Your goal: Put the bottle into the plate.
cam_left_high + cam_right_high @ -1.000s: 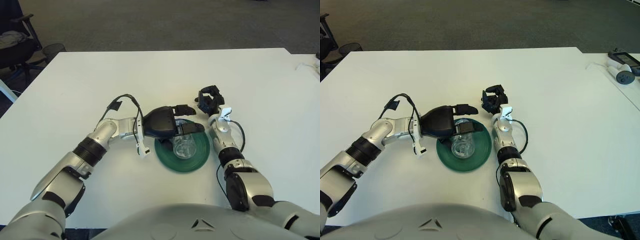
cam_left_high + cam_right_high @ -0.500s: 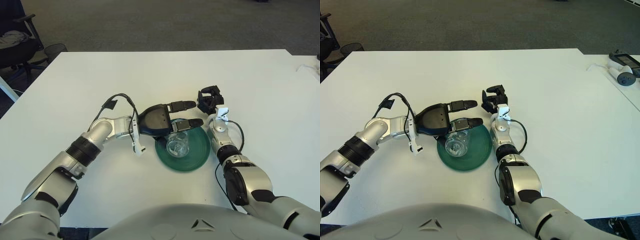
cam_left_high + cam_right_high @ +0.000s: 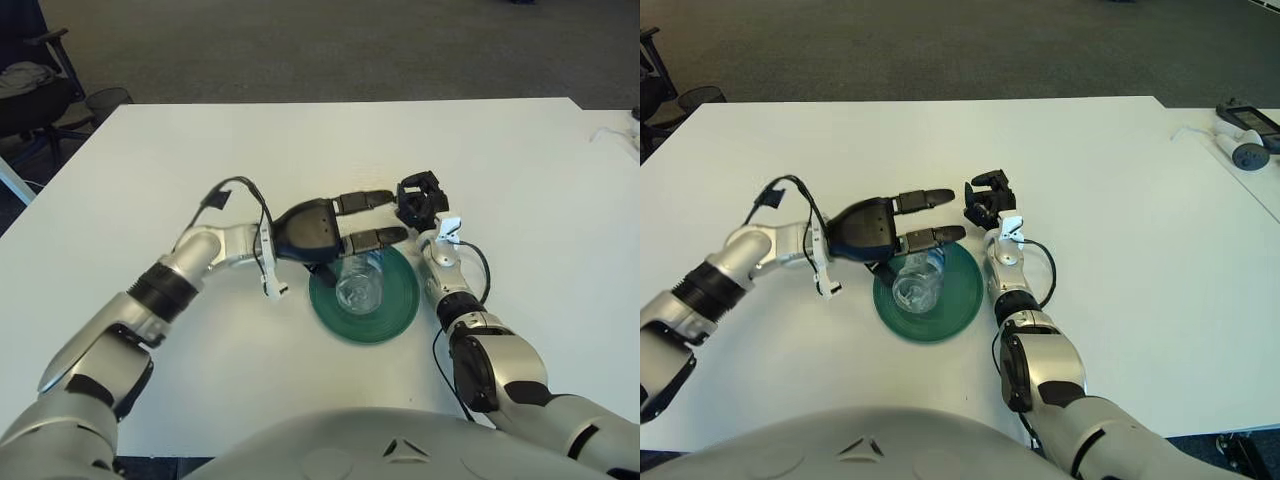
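Lying on the green plate (image 3: pixel 395 310), clear bottle (image 3: pixel 360 285) (left robot hand (image 3: pixel 335 225) released above).

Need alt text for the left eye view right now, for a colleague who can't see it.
A clear bottle lies in a green plate on a white table. The left hand, fingers spread, shows just above it; the right hand sits beyond the plate's right edge.
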You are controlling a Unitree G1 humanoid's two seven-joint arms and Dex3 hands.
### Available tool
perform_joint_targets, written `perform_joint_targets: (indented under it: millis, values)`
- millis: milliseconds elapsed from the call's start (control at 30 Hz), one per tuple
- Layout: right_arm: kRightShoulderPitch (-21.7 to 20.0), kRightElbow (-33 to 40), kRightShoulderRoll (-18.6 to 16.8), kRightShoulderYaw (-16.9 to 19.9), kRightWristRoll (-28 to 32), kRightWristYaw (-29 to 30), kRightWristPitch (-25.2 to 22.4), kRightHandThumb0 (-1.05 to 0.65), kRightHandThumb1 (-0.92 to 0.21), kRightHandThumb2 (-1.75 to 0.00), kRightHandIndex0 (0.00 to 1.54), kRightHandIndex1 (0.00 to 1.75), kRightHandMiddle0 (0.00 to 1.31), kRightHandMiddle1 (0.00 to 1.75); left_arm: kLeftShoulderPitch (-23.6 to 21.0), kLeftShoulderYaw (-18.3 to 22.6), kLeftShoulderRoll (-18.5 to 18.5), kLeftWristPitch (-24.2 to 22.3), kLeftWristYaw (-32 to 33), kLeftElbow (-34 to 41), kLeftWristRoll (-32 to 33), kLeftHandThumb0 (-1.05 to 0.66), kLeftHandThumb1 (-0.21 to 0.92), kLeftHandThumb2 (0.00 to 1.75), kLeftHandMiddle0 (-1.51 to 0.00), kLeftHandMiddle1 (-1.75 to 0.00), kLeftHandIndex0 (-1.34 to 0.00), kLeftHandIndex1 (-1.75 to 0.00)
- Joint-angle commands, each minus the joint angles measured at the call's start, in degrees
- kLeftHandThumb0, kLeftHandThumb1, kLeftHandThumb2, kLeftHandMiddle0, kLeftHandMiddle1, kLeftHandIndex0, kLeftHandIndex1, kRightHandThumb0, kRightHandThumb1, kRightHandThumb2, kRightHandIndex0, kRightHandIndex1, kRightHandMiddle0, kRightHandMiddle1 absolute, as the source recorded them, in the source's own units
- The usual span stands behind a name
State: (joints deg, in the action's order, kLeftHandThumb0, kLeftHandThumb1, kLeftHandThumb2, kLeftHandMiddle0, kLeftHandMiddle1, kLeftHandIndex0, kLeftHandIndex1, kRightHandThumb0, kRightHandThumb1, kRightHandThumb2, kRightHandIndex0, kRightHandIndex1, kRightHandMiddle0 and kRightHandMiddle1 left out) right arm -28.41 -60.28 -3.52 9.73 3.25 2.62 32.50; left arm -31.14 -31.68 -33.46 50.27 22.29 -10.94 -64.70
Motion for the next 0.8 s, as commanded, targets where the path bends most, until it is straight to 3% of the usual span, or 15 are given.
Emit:
perform_joint_targets:
  millis: [0, 133, 233, 400, 767]
  values:
    - [11.06, 2.03, -4.05, -0.32, 1.88, -2.85, 2.76, -0.01, -0.73, -0.73, 0.3, 1.52, 0.32, 1.74, -0.68, 2.39, -1.03, 2.55, -2.77, -2.88, 8.83, -1.05, 0.92, 0.86, 0.0, 0.0, 0.0, 0.0]
    - [13.55, 5.52, -4.15, -1.7, 0.58, -2.76, 4.78, -0.01, -0.77, -0.68, 0.27, 1.51, 0.32, 1.74, -1.81, 3.49, 0.02, 4.96, -5.02, -7.61, 17.07, -1.05, 0.92, 0.83, 0.0, 0.0, 0.0, 0.0]
    - [12.61, 6.33, -2.55, -2.37, -0.49, -2.08, 0.0, -0.01, -0.78, -0.65, 0.3, 1.47, 0.31, 1.75, -2.94, 4.9, 2.12, 6.84, -6.92, -13.05, 25.84, -1.05, 0.92, 0.82, 0.0, 0.0, 0.0, 0.0]
    - [11.88, 7.94, -1.25, -2.3, 0.9, -3.72, -8.15, -0.01, -0.72, -0.71, 0.4, 1.43, 0.29, 1.75, -0.7, 5.54, 4.71, 6.74, -14.36, -15.69, 42.71, -1.03, 0.92, 0.8, 0.0, 0.0, 0.0, 0.0]
    - [11.63, 9.18, -1.2, -1.33, 1.88, -3.08, -12.65, -0.01, -0.64, -0.82, 0.48, 1.44, 0.3, 1.74, 2.14, 7.46, 6.38, 4.01, -26.53, -13.73, 57.47, -0.96, 0.92, 0.78, 0.0, 0.0, -0.02, -0.01]
